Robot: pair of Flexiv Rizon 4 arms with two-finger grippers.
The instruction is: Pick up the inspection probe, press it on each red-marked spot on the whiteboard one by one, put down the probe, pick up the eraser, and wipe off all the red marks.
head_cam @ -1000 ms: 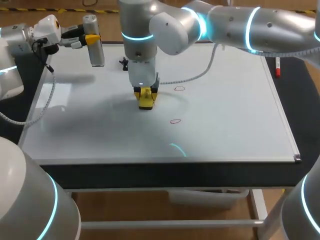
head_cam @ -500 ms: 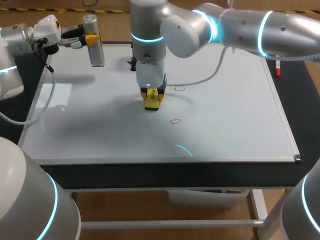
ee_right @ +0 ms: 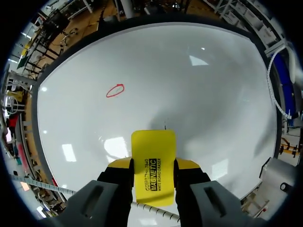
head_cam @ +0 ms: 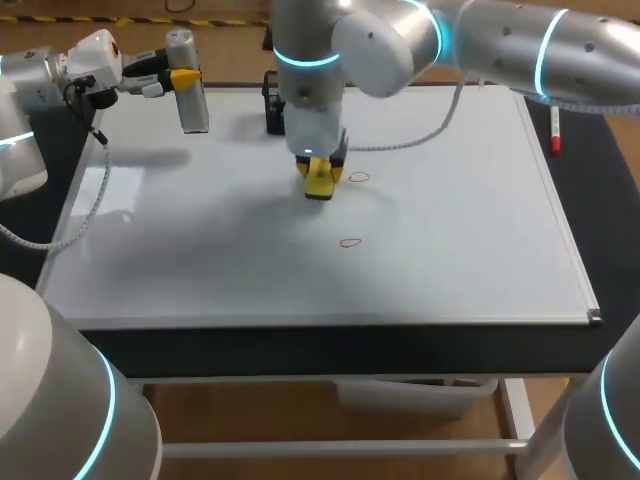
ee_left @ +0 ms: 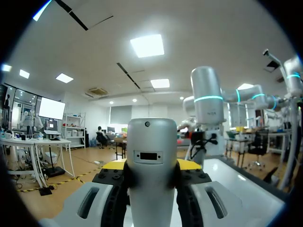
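Note:
The whiteboard (head_cam: 450,230) carries two small red marks, one (head_cam: 358,177) further back and one (head_cam: 349,242) nearer the front. My right gripper (head_cam: 319,178) points down at the board, shut on the yellow eraser (head_cam: 319,189), just left of the back mark. In the right wrist view the eraser (ee_right: 152,151) sits between the fingers of the right gripper (ee_right: 152,166), with a red mark (ee_right: 115,90) ahead of it. At the board's back left corner my left gripper (head_cam: 186,76) is shut on the silver probe (head_cam: 192,105). The left wrist view shows that probe (ee_left: 150,142) upright between the fingers.
A small black holder (head_cam: 273,108) stands at the board's back edge, just behind my right gripper. A red marker (head_cam: 555,135) lies on the dark table to the right of the board. A grey cable (head_cam: 420,130) trails over the board from my right arm.
My right arm has carried the eraser back and to the right across the board, ending beside the back red mark. The left arm and the probe have stayed put.

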